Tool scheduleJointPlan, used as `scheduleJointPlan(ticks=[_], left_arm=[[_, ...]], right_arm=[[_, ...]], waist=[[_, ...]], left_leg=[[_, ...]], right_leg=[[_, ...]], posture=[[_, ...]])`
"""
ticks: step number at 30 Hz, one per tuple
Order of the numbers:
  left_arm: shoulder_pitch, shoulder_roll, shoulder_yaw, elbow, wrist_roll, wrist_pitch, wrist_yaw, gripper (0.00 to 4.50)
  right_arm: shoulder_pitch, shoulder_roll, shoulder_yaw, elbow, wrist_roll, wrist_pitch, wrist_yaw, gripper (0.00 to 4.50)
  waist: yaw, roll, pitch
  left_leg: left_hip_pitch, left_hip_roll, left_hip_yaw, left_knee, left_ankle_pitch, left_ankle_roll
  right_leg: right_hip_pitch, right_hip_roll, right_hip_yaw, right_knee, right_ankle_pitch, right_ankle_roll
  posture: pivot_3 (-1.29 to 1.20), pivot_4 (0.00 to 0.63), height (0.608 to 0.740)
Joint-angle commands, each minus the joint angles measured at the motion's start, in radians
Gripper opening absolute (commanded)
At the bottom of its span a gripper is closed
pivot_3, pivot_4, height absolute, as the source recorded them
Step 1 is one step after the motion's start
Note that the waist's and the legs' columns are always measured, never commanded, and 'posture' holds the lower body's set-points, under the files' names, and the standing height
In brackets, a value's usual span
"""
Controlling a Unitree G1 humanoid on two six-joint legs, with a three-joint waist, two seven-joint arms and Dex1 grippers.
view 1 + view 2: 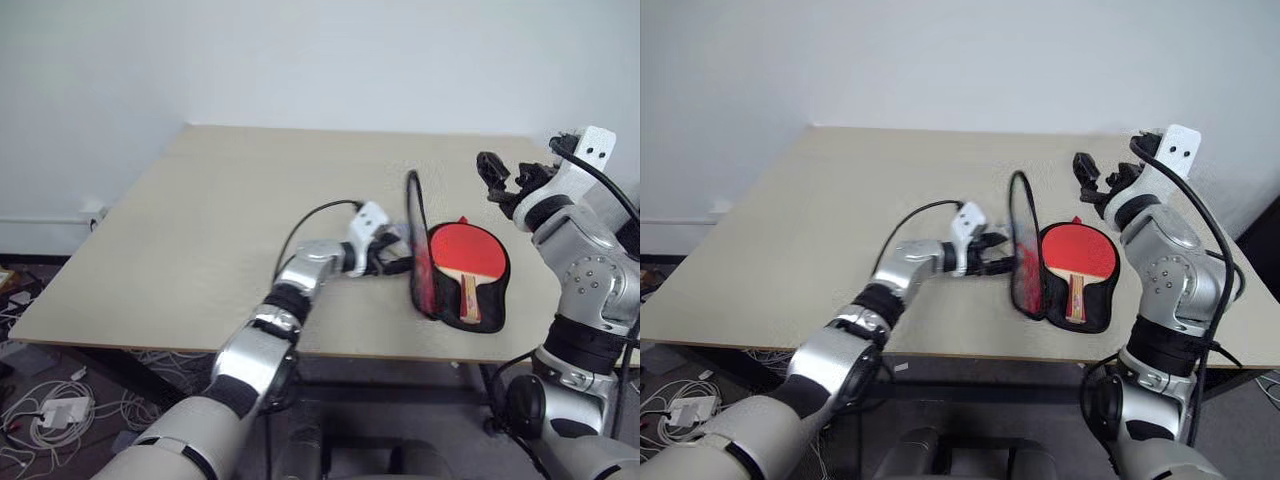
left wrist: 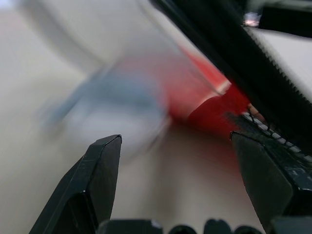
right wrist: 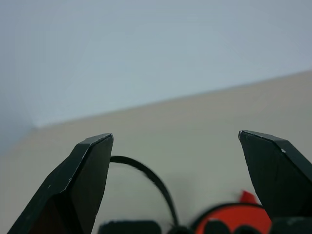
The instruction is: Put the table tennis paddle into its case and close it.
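Observation:
The red case lies open near the table's front right edge, its lid standing almost upright on edge. In the case's lower half lies the table tennis paddle, red face up, with its wooden handle pointing toward the table's front edge. My left gripper is open and low over the table, right against the outer left side of the raised lid. In the left wrist view the lid's black edging runs close past one finger. My right gripper hangs open and empty in the air above and to the right of the paddle.
The tan table stretches far to the left and back, up to a pale wall. The case sits close to the table's front edge. Cables and a white adapter lie on the floor at the left.

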Motion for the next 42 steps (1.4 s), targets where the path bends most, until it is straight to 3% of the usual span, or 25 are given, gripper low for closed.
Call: scheduleJointPlan(ticks=[1,8,14,18,26,33,37,42], left_arm=[[-0.074,-0.066,-0.004,0.027,0.022,-0.037,0.012,3.79],[-0.068,-0.114,0.046,0.007,-0.011,0.093,0.038,3.79],[0.050,-0.080,0.099,-0.188,-0.107,0.430,0.036,3.79],[0.074,-0.091,0.175,-0.202,-0.161,0.642,0.174,3.79],[0.005,-0.180,0.276,-0.056,-0.234,0.715,0.285,3.79],[-0.005,-0.243,0.225,-0.013,-0.215,0.666,0.275,3.79],[0.087,-0.157,0.043,-0.241,-0.125,0.531,0.157,3.79],[0.270,0.061,-0.097,-0.647,-0.067,0.457,0.029,3.79]], right_arm=[[-0.013,0.018,-0.037,-0.063,0.035,-0.118,-0.017,4.48],[0.041,-0.005,-0.023,-0.033,0.039,-0.127,-0.045,4.48],[0.109,0.001,-0.004,0.024,0.033,-0.135,-0.066,4.48],[0.133,-0.001,0.016,0.049,0.021,-0.133,-0.073,4.48],[0.186,-0.059,0.047,0.079,-0.004,-0.133,-0.048,4.48],[0.236,-0.099,0.032,0.053,0.002,-0.108,-0.030,4.48],[0.287,-0.137,0.092,0.059,-0.037,-0.079,-0.013,4.48],[0.285,-0.128,0.130,0.098,-0.068,-0.079,-0.020,4.48]], waist=[[-0.001,0.001,0.000],[-0.003,0.001,0.000],[-0.005,0.002,0.000],[-0.005,0.002,0.000],[-0.002,0.002,0.000],[0.000,0.002,0.000],[-0.001,0.002,0.000],[-0.028,0.004,-0.001]], left_leg=[[0.000,0.000,0.000,-0.001,0.000,0.000],[0.001,0.001,-0.001,-0.001,0.000,0.001],[0.001,0.001,-0.001,0.001,0.001,0.001],[0.001,0.001,-0.002,0.001,0.001,0.001],[0.001,0.000,-0.003,0.004,0.001,0.001],[0.003,0.000,-0.003,0.004,-0.001,-0.002],[0.002,-0.001,-0.002,0.004,-0.002,-0.003],[0.005,0.000,0.000,-0.003,-0.001,-0.004]], right_leg=[[-0.001,0.000,0.000,0.000,0.000,0.000],[-0.001,0.001,0.000,0.001,0.000,0.000],[0.000,0.001,0.001,0.002,0.000,0.000],[0.000,0.001,0.001,0.002,0.000,0.000],[0.000,0.001,0.000,0.002,0.000,0.000],[0.002,0.001,0.000,0.002,0.000,-0.001],[0.001,0.000,0.000,0.002,-0.001,-0.003],[-0.001,0.000,0.008,0.001,0.000,-0.005]], posture=[[0.00,0.000,0.716],[0.00,0.000,0.716],[0.00,0.000,0.716],[0.00,0.000,0.716],[0.00,0.000,0.716],[0.00,0.000,0.716],[0.00,0.000,0.716],[0.00,0.000,0.716]])
